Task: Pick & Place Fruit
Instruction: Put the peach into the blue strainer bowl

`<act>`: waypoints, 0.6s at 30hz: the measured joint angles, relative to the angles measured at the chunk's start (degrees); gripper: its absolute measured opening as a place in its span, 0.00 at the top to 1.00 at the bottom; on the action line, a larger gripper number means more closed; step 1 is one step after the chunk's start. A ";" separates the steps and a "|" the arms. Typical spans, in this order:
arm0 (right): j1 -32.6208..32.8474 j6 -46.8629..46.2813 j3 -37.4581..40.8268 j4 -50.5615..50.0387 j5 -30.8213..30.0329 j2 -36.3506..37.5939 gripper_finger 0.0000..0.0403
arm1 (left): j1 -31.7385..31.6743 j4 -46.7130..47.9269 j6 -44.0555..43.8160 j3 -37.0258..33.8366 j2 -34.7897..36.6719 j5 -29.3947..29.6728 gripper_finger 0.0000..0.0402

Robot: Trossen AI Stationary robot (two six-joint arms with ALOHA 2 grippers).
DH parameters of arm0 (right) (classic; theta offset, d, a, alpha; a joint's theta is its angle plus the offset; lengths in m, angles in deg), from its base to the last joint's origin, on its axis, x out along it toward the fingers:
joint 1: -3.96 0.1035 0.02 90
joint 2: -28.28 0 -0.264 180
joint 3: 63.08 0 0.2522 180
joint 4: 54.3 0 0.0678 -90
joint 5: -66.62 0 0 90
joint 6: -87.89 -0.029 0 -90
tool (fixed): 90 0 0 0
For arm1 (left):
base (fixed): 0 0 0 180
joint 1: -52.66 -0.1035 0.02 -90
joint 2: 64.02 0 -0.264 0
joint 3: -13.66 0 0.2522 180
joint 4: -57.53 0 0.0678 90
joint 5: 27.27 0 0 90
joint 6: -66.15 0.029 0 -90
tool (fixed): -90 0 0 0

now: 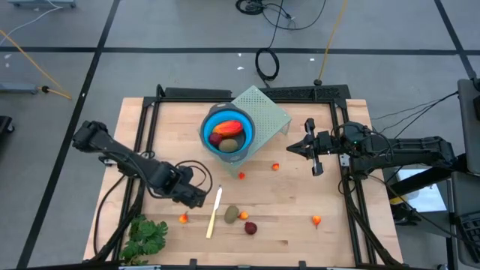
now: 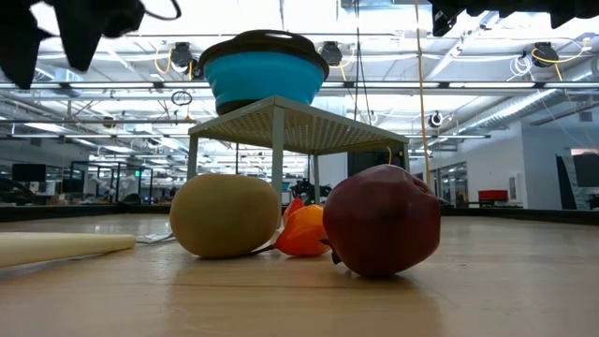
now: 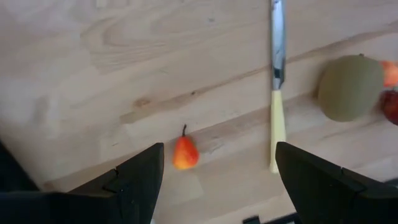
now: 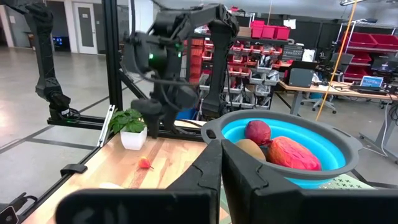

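The left gripper (image 1: 196, 193) hung over the wooden table (image 1: 300, 217) with its fingers (image 3: 134, 177) spread wide and nothing between them. Just ahead of its opening lay a small orange pear (image 3: 185, 154), nearer one finger than the other, and farther out a cream-handled knife (image 3: 277, 93), then a brown-green kiwi (image 3: 351, 87) beside a dark red fruit (image 1: 250, 228). The right gripper (image 1: 300, 147) waited near the blue bowl (image 1: 214, 120), its fingers pressed together and empty. That bowl, on a pale green rack (image 1: 270, 112), held an orange-red oblong (image 1: 229, 127), a dark red ball (image 4: 257, 132) and a brown oval (image 1: 230, 144). Tiny orange bits (image 1: 276, 166) lay scattered on the table between the two grippers.
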 joint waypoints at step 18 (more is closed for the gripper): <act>-0.01 0.07 0.02 0.00 0.00 0.00 0.99 | 7.42 -5.18 -10.13 -7.93 0.02 0.50 0.23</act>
